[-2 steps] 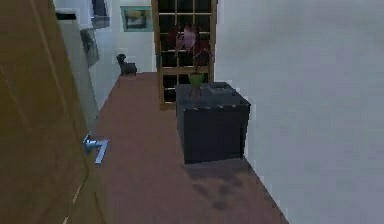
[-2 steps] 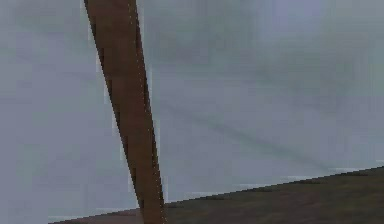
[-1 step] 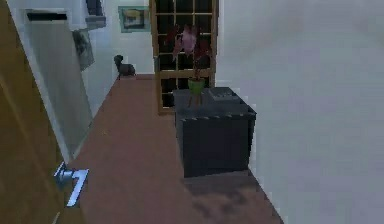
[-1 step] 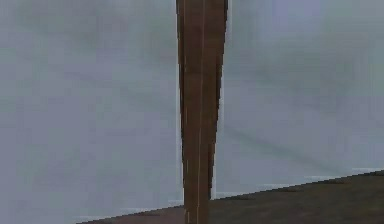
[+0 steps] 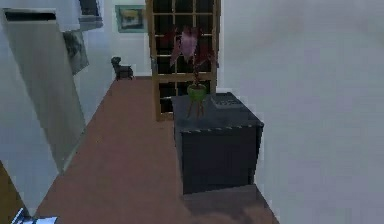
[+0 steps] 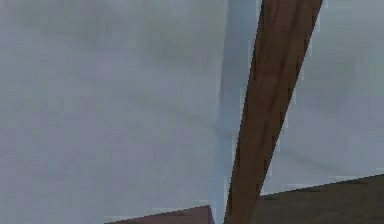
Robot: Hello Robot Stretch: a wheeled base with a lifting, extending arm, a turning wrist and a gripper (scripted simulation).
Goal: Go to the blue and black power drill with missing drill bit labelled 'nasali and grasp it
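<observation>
Forward view, places given from the dark cabinet [image 5: 220, 150], which stands on the reddish-brown floor [image 5: 115, 140] right of centre. Item: white door panel [image 5: 40, 85], far left of the cabinet, tall and leaning in the picture. Item: small wall picture [image 5: 75, 50], left of the cabinet and farther back, just beyond the door panel. Item: framed picture [image 5: 130, 17] on the far wall, up and left of the cabinet. Item: small dark object [image 5: 120, 68] on the floor, well behind the cabinet to its left; kind not discernible. Item: wooden lattice glazed door [image 5: 185, 30], directly behind the cabinet, rising to the top edge. Item: potted plant [image 5: 195, 60], reddish leaves in a green pot, on the cabinet's top at its left rear corner. Item: flat grey object [image 5: 225, 101], on the cabinet's top just right of the plant. Item: plain pale wall [image 5: 320, 90], right of the cabinet. Arm side view: pale wall [image 6: 100, 100] at left; brown wooden post [image 6: 270, 90], slanting, right of centre; strip of brown floor [image 6: 320, 200] along the bottom. Fingers: whether spread, pressed together or pinching anything cannot be told. Power drill: its place relative to the cabinet cannot be told.
</observation>
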